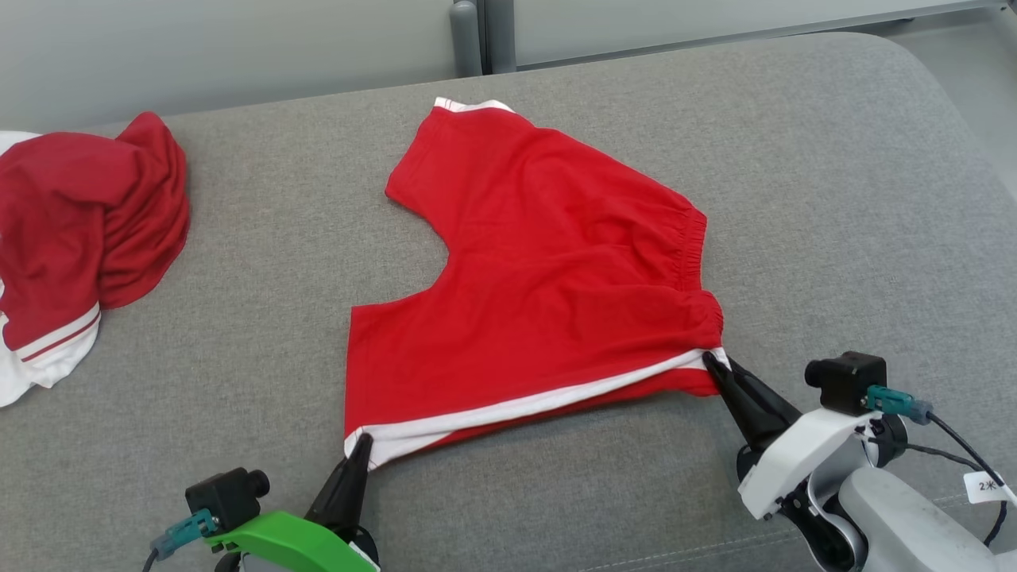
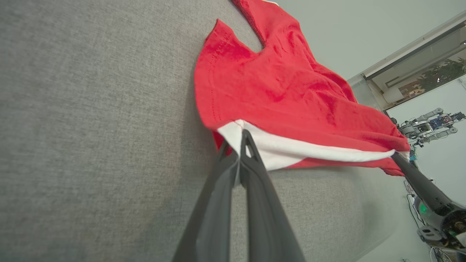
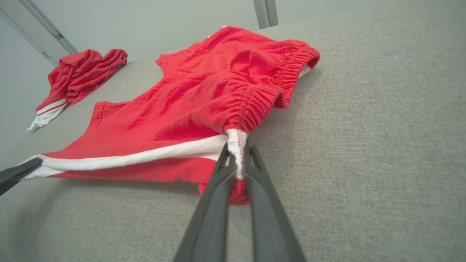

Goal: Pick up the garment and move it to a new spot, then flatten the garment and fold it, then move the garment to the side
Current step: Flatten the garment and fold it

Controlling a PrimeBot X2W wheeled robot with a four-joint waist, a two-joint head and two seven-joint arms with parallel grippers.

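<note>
Cloth this thin should be light and limp in your grip: the red shorts (image 1: 540,270) look soft and quick to wrinkle, and nothing about them seems fragile or slippery. They lie spread near the middle of the grey padded surface (image 1: 834,199), with the waistband toward your right and the legs toward your left. The white side stripe runs along the near edge. Your left tool (image 1: 363,442) is clenched on the near leg's hem corner, where the stripe ends. Your right tool (image 1: 709,359) is clenched on the waistband end of that same stripe, so the edge is stretched between them and slightly lifted. Corners and the gathered elastic are the sound places to pinch; a mid-panel grip would likely just bunch the fabric. Count one pair of shorts held, one second garment (image 1: 87,214), a crumpled darker red and white heap well apart at the far left, and two tools.
</note>
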